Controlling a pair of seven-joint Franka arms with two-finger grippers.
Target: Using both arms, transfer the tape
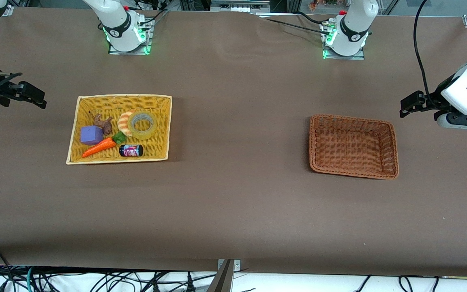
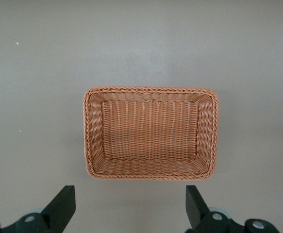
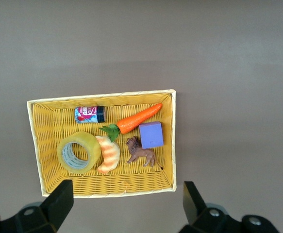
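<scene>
Currently you have, near to far: yellow tray holding the tape against a croissant; brown basket toward the left arm's end; left gripper and right gripper, both waiting, fingers apart, holding nothing.

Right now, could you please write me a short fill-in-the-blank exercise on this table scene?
1. The tape roll lies in the ____ tray.
2. Touching the tape is a striped ____.
3. The brown wicker basket holds ____.
4. Both the left pincer and the right pincer are ____.

Answers: yellow; croissant; nothing; open
</scene>
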